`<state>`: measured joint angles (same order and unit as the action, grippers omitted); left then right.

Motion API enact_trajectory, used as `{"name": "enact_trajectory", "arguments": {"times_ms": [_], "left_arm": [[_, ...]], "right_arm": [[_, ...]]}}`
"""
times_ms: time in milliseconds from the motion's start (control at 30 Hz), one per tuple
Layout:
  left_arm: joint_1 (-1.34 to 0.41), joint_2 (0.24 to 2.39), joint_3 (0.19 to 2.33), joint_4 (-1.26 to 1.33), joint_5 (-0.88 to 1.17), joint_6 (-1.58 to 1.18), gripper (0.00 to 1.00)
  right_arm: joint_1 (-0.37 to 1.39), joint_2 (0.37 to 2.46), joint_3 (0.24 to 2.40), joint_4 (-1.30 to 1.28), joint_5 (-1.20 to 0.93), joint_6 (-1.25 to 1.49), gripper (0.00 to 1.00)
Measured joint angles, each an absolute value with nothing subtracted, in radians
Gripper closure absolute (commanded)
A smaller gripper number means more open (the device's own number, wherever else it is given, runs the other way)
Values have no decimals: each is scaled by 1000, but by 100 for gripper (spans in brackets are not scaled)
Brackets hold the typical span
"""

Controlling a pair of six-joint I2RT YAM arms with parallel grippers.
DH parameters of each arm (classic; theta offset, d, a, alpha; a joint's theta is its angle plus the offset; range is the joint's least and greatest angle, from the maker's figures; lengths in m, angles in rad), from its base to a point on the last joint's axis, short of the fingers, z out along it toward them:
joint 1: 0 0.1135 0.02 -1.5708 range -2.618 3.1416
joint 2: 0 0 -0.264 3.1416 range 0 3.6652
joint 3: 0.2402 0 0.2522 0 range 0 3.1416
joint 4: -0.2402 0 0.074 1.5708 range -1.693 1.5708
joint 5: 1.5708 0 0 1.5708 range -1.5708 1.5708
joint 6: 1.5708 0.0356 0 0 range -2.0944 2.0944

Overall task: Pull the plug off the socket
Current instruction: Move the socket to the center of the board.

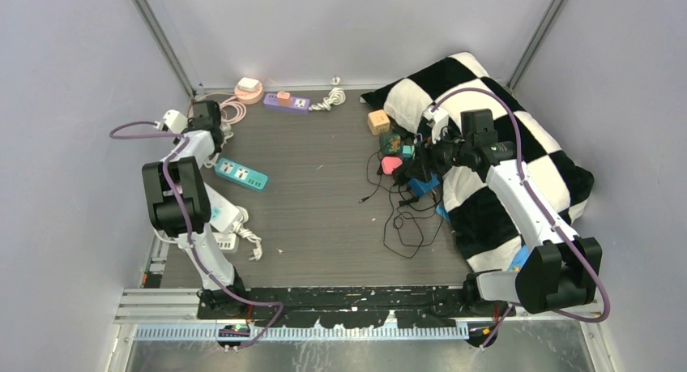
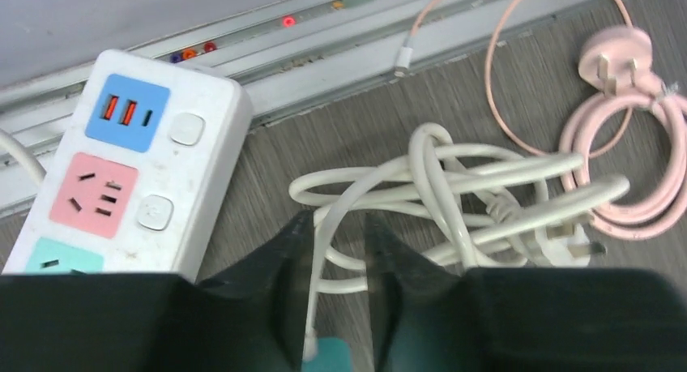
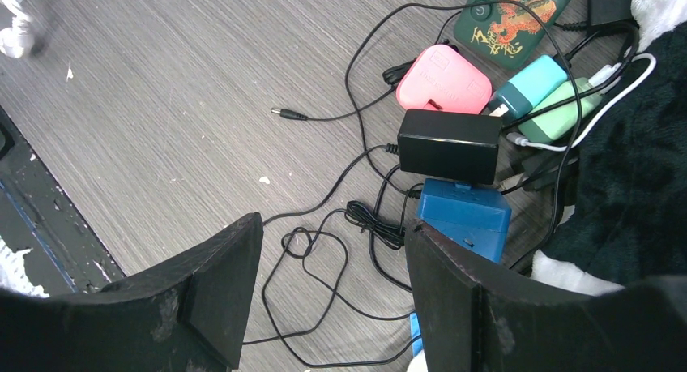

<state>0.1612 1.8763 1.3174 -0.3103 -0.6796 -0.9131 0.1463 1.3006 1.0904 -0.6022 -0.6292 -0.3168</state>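
The black adapter plug (image 3: 450, 145) sits on the blue power strip (image 3: 463, 214), over on the right side of the desk (image 3: 162, 104), tight against the checkered cushion (image 1: 526, 145). Pink plug (image 3: 443, 80) and teal plug (image 3: 526, 84) crowd in just behind it, thin black leads looping all around. The right end effector (image 3: 332, 230) hovers above and just to the far side of the strip, jaws wide, nothing between them. Over on the left, the left end effector (image 2: 336, 222) shows a narrow gap with a white cord (image 2: 454, 194) running through it, not pinched, with the white power strip (image 2: 138, 161) just beside.
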Motion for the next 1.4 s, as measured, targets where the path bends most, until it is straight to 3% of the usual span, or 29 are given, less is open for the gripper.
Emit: {"name": "enact_trajectory", "arguments": {"times_ms": [100, 267, 633, 867, 1200, 1400], "left_arm": [[186, 1881, 1336, -359, -680, -921, 29], [199, 1889, 1414, -476, -675, -944, 19], [175, 1794, 1475, -523, -527, -927, 9], [136, 1689, 1416, -384, -349, -848, 0], [91, 1679, 1198, 123, 244, -664, 0], [79, 1766, 1279, 313, 485, -597, 0]], "right_arm": [[146, 1301, 1090, -603, -630, -317, 30], [146, 1301, 1090, -604, -631, -317, 30], [146, 1300, 1090, -608, -638, -317, 30], [146, 1300, 1090, -609, -649, -317, 30], [146, 1300, 1090, -616, -656, -319, 30], [146, 1300, 1090, -622, -659, -331, 30]]}}
